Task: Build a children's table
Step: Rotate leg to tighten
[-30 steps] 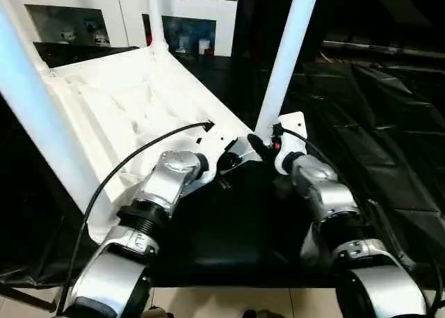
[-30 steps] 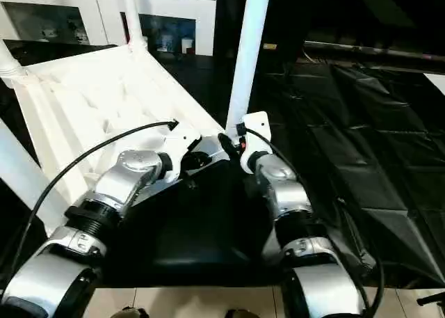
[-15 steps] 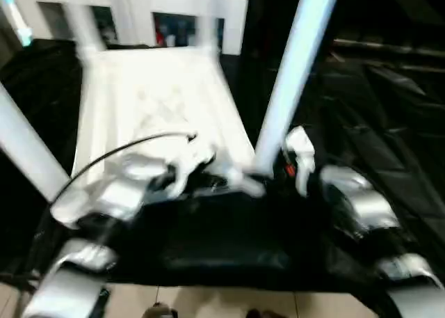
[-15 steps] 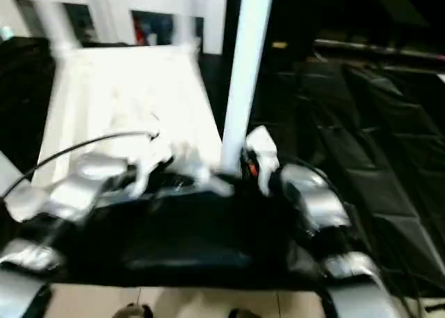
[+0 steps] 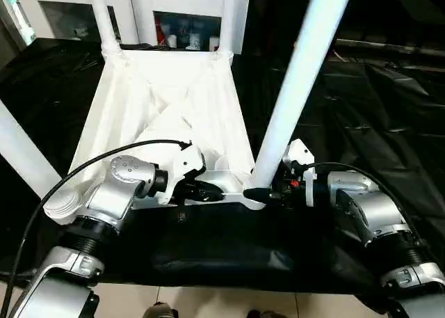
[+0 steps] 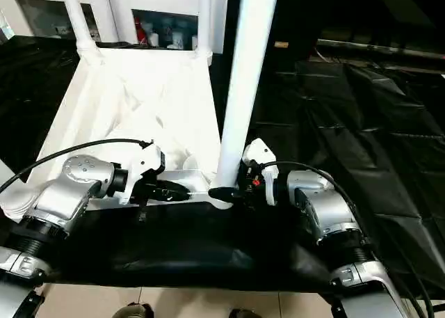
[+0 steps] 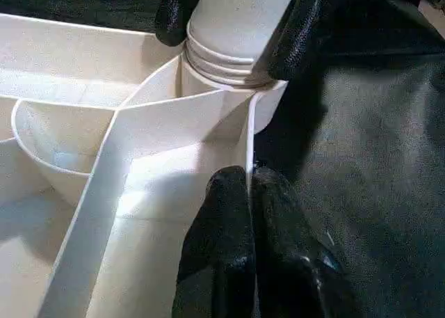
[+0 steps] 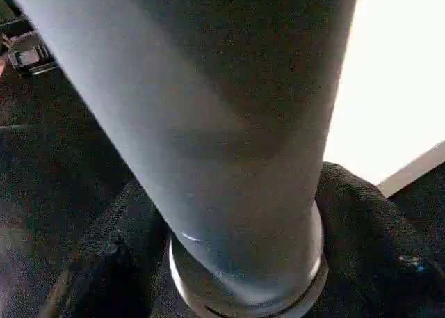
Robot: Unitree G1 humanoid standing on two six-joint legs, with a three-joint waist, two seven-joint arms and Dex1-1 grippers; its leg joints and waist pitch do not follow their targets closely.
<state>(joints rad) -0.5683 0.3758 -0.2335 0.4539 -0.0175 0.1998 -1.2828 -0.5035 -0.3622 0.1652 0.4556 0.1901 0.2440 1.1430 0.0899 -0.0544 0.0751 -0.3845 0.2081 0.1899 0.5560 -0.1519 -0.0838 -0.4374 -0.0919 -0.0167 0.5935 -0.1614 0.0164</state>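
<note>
Since a second ago the head camera has swung, so the upturned tabletop (image 5: 167, 102) now sits square to the robot rather than skewed, and the right hand (image 5: 268, 194) has turned at the near leg's foot, reaching in sideways. From the left eye, the ribbed white plastic underside faces up on black sheeting (image 5: 375, 116) (creased and glossy), with two far legs (image 5: 104, 19) standing in their corner sockets before a white glass-door cabinet (image 5: 188, 26); no writing can be read anywhere. From the right eye, the left hand (image 6: 170, 191) lies along the tabletop's near rim, just beside the right-hand corner socket (image 6: 221, 196). At the left wrist, its two black fingers (image 7: 222, 248) are pressed together on the thin upright rim wall, pinching it, while black fingertips of the other hand flank the ringed, flared leg end seated in the round socket. At the right wrist, the smooth tube rises close before the camera, its collar (image 8: 247, 290) ringed at the base, with dark fingers either side clasping it.
</note>
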